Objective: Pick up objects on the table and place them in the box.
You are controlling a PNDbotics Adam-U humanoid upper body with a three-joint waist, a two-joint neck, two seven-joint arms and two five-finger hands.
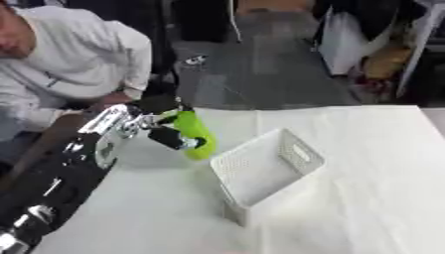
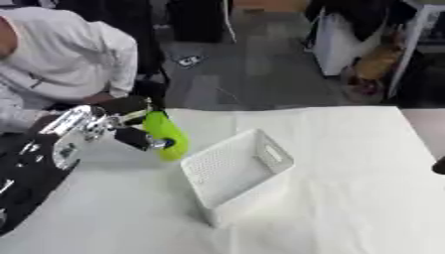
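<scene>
Lime-green bottle (image 1: 195, 133) grasped in left robot hand (image 1: 165, 130), black fingers curled round its body, thumb side toward the camera. Held tilted, top leaning back to the left, lower end down to the right, above the counter (image 1: 347, 198) and just left of the box (image 1: 265, 171). Not touching the cloth. White perforated box set askew on white-covered counter, open top facing up, slot handle in its far wall, nothing seen inside. Bottle close beside the box's left corner, still outside it. Left arm reaching in from lower left edge. Right robot hand only a dark sliver (image 2: 440, 166) at right edge of right eye view; fingers not made out.
</scene>
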